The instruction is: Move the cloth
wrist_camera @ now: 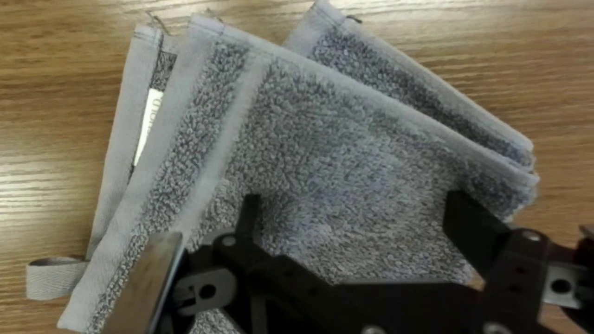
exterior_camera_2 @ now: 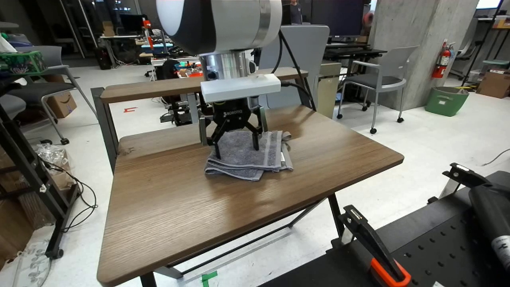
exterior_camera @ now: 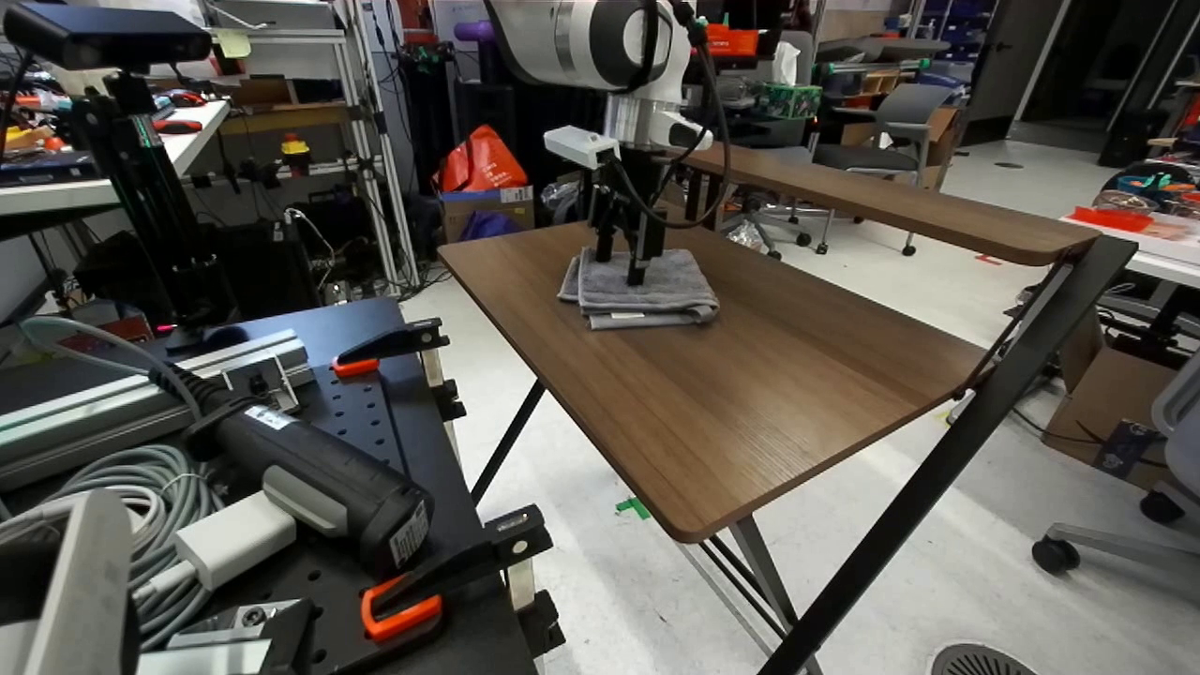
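Note:
The cloth (exterior_camera: 680,281) is a grey folded towel with layered edges, lying flat on the brown wooden table (exterior_camera: 750,403). It shows in an exterior view (exterior_camera_2: 243,162) and fills much of the wrist view (wrist_camera: 334,139), with a white label and a loop at its left side there. My gripper (exterior_camera: 620,267) points straight down over the cloth. In an exterior view (exterior_camera_2: 237,152) and in the wrist view (wrist_camera: 354,198) its two fingers are wide apart with the cloth beneath them. The fingertips are at the cloth's top surface; whether they press into it I cannot tell.
A raised wooden shelf (exterior_camera: 872,202) runs along one side of the table on black legs. A black workbench (exterior_camera: 366,422) with orange-handled clamps (exterior_camera: 403,609), cables and a black cylindrical tool (exterior_camera: 319,469) stands beside the table. Chairs (exterior_camera_2: 378,75) stand further off.

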